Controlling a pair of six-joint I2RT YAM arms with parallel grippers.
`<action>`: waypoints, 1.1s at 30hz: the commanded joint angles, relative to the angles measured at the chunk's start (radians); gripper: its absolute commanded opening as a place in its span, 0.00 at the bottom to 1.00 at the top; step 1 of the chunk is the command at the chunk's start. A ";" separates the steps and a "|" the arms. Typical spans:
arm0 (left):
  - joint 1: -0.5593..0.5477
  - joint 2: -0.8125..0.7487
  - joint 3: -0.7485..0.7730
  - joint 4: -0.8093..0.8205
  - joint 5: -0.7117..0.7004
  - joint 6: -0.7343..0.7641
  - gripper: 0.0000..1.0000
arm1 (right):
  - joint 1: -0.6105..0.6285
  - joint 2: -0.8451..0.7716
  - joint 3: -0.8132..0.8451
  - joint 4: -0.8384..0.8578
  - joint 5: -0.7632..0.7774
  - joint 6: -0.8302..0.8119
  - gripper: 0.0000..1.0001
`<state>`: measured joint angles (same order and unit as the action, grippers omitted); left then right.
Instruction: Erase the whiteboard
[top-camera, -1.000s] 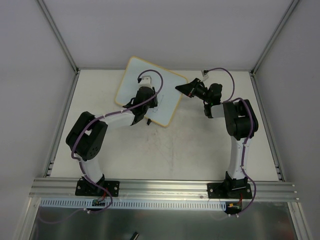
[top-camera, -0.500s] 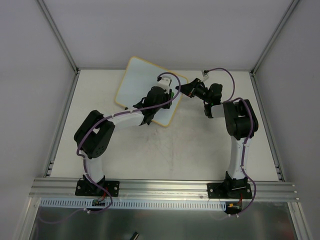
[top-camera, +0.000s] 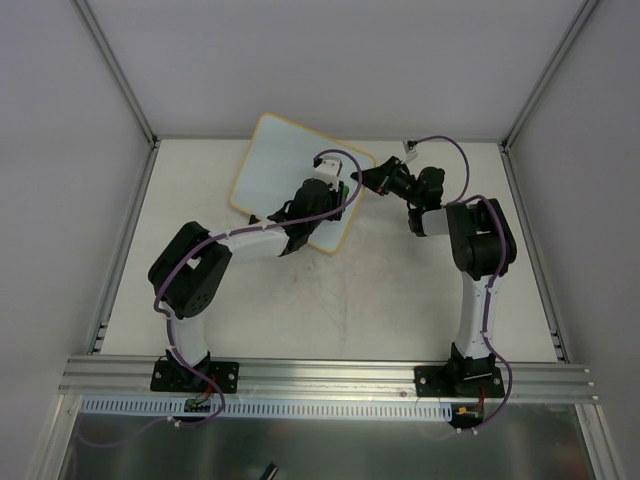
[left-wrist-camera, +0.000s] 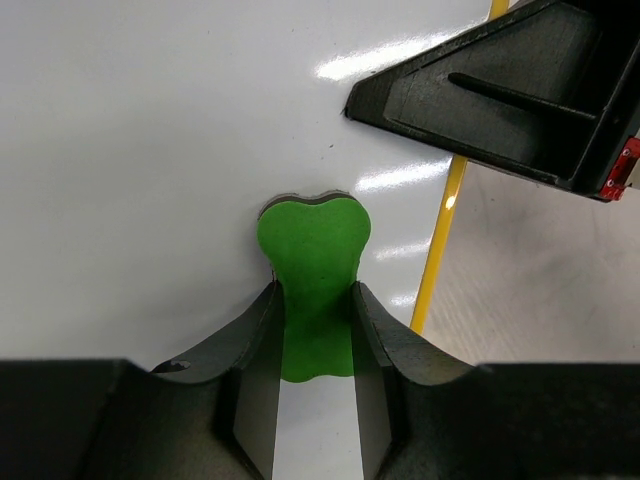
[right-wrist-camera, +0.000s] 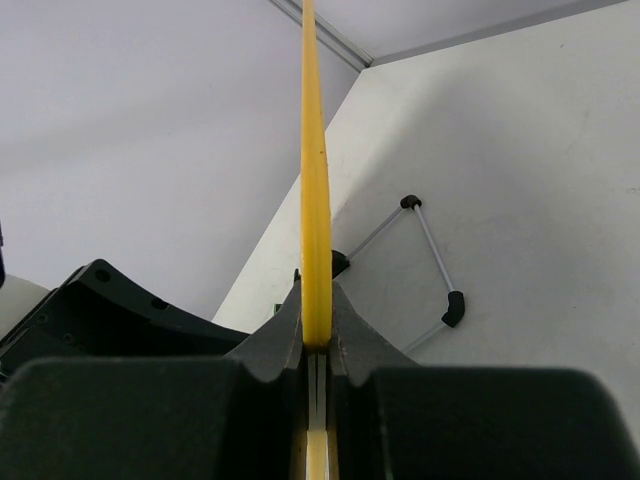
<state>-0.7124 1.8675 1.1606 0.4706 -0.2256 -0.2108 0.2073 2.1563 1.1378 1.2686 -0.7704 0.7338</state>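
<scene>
The whiteboard (top-camera: 280, 165) sits at the far middle of the tabletop (top-camera: 400, 290), turned askew so that one corner points toward the back wall. Its yellow rim (left-wrist-camera: 445, 230) runs all the way round.

The left arm reaches forward and to the right across the whiteboard. The left gripper (top-camera: 343, 188) is over the right part of the whiteboard, close to the right edge. In the left wrist view its jaws are closed narrowly on a green eraser (left-wrist-camera: 312, 235), which they pinch by its sides. The rounded end of the eraser sticks out past the fingertips and rests against the white surface. The surface around the eraser looks clean and glossy, with light reflections on it.

The right arm bends in from the right side, and the right gripper (top-camera: 362, 180) meets the right edge of the whiteboard, just beside the left gripper. The right wrist view shows the whiteboard edge-on, as a thin yellow line running up from the jaws. The jaws are nearly shut and clamp the rim between them. In the left wrist view the right gripper shows as a black block over the rim at the upper right.

To the right of the rim in the right wrist view there is a thin wire bracket (right-wrist-camera: 425, 260) with black tips. I cannot tell whether it touches the tabletop.
</scene>
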 joint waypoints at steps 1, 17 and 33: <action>0.034 -0.004 -0.079 -0.061 -0.031 -0.070 0.00 | 0.004 -0.010 0.013 0.238 -0.032 -0.036 0.00; 0.223 -0.129 -0.409 -0.024 -0.106 -0.462 0.00 | 0.001 -0.013 0.008 0.242 -0.030 -0.031 0.00; 0.264 -0.119 -0.460 0.011 -0.067 -0.489 0.00 | 0.000 -0.012 0.010 0.242 -0.029 -0.031 0.00</action>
<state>-0.4801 1.7027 0.7448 0.6178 -0.2588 -0.7204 0.2111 2.1563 1.1378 1.2785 -0.7700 0.7326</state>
